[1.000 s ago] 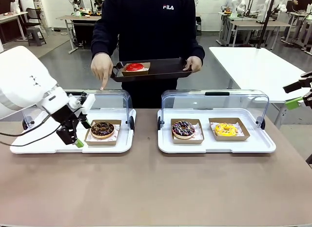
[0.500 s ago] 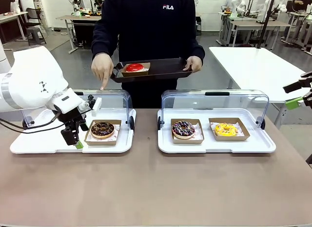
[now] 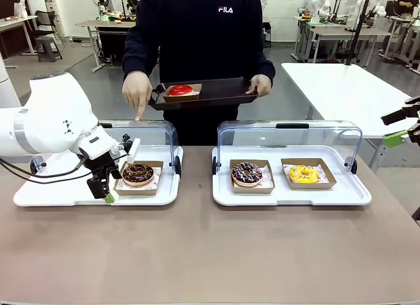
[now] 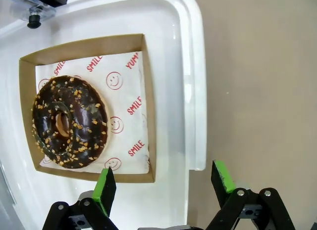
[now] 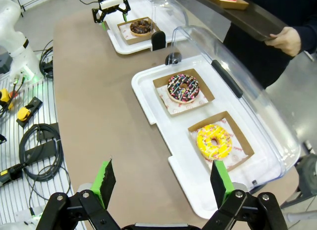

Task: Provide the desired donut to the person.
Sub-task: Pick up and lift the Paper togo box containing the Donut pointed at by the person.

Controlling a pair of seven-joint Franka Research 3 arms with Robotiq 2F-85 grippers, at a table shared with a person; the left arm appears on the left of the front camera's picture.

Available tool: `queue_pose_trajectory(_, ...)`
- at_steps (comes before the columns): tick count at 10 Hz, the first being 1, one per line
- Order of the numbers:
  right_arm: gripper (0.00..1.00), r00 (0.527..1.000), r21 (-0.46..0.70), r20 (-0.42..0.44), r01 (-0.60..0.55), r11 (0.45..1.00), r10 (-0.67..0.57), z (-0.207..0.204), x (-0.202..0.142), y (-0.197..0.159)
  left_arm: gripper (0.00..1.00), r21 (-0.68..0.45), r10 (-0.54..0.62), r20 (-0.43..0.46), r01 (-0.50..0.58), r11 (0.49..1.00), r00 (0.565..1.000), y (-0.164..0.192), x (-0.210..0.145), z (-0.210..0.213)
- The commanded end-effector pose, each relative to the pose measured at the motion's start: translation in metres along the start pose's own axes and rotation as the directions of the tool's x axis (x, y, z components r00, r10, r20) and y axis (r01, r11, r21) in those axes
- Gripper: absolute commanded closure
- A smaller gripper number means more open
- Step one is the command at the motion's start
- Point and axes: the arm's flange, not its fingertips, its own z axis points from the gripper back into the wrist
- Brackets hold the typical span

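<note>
Chocolate donut [image 4: 69, 122] in its cardboard tray [image 4: 150, 116], just beyond the left fingers [image 4: 105, 188], wide apart and empty.

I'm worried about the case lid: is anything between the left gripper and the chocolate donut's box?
Nothing visible. The clear lid is swung up at the far side of the white tray. The left gripper, open, hangs right by the cardboard box holding the chocolate donut, with only bare tray between.
</note>
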Motion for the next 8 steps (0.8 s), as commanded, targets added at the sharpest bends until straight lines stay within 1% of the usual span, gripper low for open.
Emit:
queue_pose_trajectory(1,0.0,1.0,0.004,0.028,-0.011,1.0,0.011,-0.0014,-0.0001,-0.0018,0.0,0.032,0.007,-0.023,-0.006,0.999,1.0,0.0091,0.0033,-0.0051)
queue_pose_trajectory(5,0.0,1.0,0.004,0.028,-0.011,1.0,0.011,-0.0014,-0.0001,-0.0018,0.0,0.038,-0.003,-0.029,0.004,0.999,1.0,0.0148,0.0052,-0.0065)
queue_pose_trajectory(6,0.0,1.0,0.004,0.028,-0.011,1.0,0.011,-0.0014,-0.0001,-0.0018,0.35,0.026,-0.013,-0.046,0.014,1.0,0.999,0.0147,0.0047,-0.0076)
queue_pose_trajectory(7,0.0,1.0,0.004,0.028,-0.011,1.0,0.011,-0.0014,-0.0001,-0.0018,0.58,0.012,-0.009,-0.048,0.01,1.0,0.999,0.0146,0.0048,-0.0075)
queue_pose_trajectory(8,0.0,1.0,0.004,0.028,-0.011,1.0,0.011,-0.0014,-0.0001,-0.0018,0.93,0.006,-0.01,-0.049,0.01,1.0,0.999,0.0143,0.0047,-0.0072)
